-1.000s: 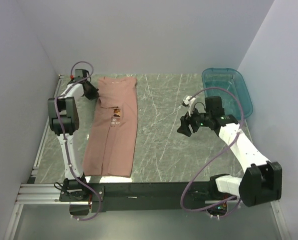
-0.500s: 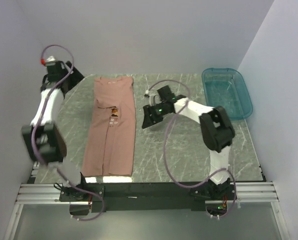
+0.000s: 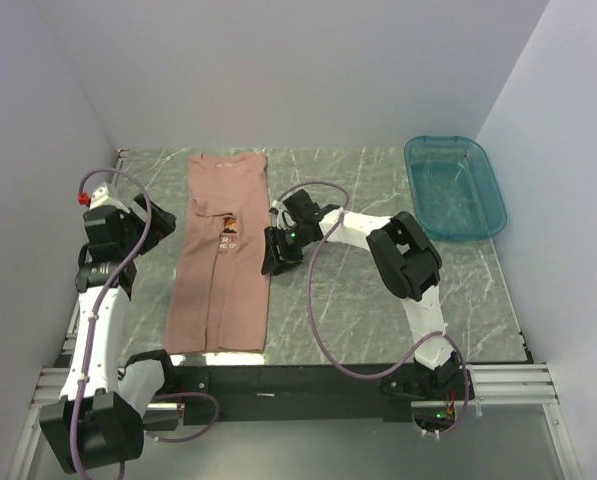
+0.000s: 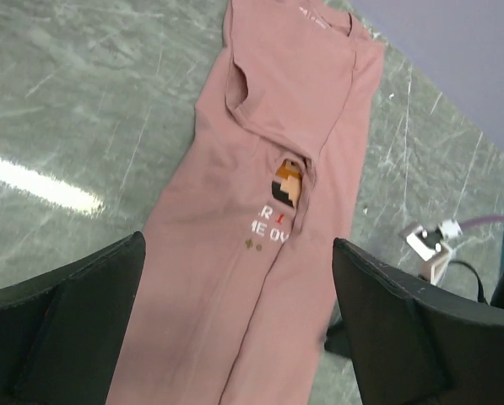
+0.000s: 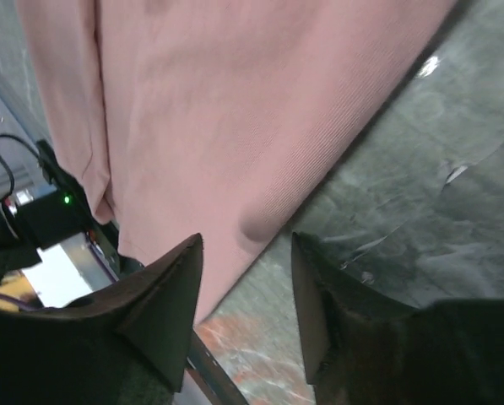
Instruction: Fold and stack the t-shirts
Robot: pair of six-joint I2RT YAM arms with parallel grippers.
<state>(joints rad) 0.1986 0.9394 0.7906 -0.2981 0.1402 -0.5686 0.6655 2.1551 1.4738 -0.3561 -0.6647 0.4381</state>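
Currently t-shirt (image 3: pixel 218 285) flat; right gripper (image 3: pixel 271 262) open at its right edge, left gripper (image 3: pixel 164 224) wide, apart on left

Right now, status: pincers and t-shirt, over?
Left pincer open, left of t-shirt. Right pincer open at its right edge. T-shirt flat, folded lengthwise. Nothing in the way.

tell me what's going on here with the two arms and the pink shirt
Two robot arms are partway through folding a pink t-shirt, which lies on the table already folded lengthwise into a long strip. The right gripper is low at the shirt's right edge, open, not yet gripping. The left gripper hovers open to the shirt's left, clear of it.
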